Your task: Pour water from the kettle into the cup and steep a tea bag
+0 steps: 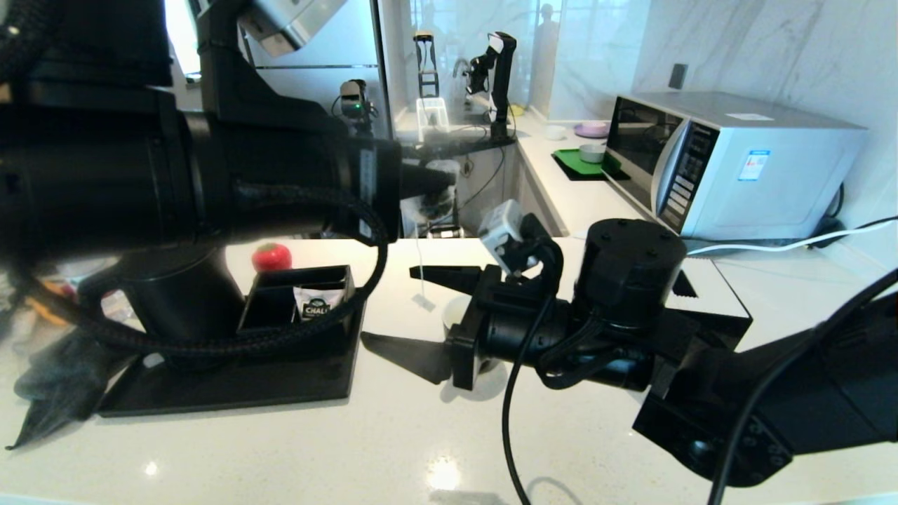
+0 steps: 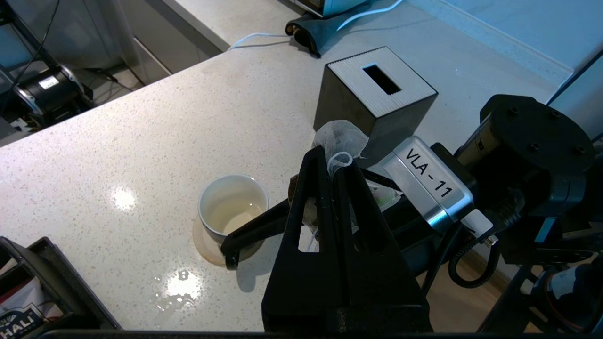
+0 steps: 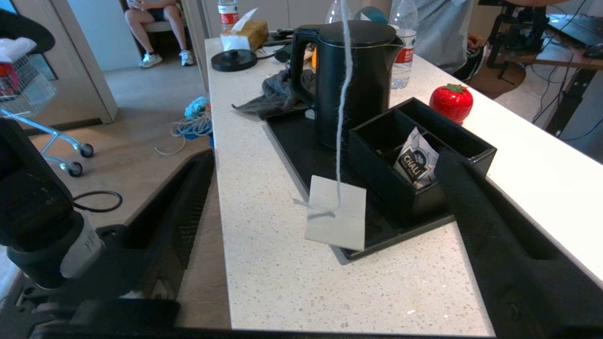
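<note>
Water already sits in the cup [image 2: 232, 207] on the worktop [image 2: 141, 155]. The left gripper [image 2: 337, 162], fingers pinched on the tea bag [image 2: 340, 139], holds it well above the cup's level, not yet dipped. The right gripper [image 3: 325, 221] waits, fingers spread wide.

desk [image 2: 141, 141]: pale speckled stone, polished, glossy glints | kettle [image 3: 351, 70]: matt black, smooth | cup [image 2: 232, 207]: glossy white glaze inside | tea bag [image 2: 340, 139]: thin translucent gauze, crinkled | tag [image 3: 335, 219]: flat matt paper on a thin white string | tissue box [image 2: 377, 89]: matt black sides, ribbed pale top | cloth [image 3: 278, 96]: grey, soft, rumpled
</note>
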{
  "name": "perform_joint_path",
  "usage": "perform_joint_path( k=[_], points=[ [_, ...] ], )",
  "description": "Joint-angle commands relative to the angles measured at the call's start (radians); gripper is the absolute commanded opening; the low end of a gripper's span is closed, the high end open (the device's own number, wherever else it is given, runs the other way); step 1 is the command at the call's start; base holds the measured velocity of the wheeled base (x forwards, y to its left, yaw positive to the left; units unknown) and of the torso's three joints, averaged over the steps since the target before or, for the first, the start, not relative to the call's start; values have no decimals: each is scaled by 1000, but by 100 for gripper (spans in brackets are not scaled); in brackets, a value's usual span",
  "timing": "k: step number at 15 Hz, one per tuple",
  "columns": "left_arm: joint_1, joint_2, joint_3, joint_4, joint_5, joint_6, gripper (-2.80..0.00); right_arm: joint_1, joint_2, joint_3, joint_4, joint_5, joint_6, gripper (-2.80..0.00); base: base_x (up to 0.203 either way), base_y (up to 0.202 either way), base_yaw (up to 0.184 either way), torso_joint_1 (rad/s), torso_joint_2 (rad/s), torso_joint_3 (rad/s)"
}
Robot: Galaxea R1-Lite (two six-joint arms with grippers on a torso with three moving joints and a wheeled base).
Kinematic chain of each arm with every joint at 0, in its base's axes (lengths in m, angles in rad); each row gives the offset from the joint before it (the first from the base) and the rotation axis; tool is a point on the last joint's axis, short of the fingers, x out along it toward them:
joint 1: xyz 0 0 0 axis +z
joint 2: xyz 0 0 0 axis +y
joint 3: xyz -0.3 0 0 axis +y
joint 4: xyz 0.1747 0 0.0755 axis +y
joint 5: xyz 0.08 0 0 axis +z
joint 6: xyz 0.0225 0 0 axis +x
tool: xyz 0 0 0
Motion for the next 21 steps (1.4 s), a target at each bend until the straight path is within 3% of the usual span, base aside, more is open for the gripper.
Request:
perform_joint_path(
  k=[1, 16, 21],
  points=[
    [0, 0, 1, 2, 0, -1, -280, 0, -2, 0, -7, 3, 2, -280, 0, 0, 0, 0, 0, 0],
    [0, -17, 34, 2, 4, -1, -280, 0, -2, 8, -7, 3, 1, -280, 0, 0, 0, 0, 0, 0],
    [0, -46, 100, 2, 3, -1, -280, -16, -1, 14, -4, 0, -1, -280, 0, 0, 0, 0, 0, 0]
  ],
)
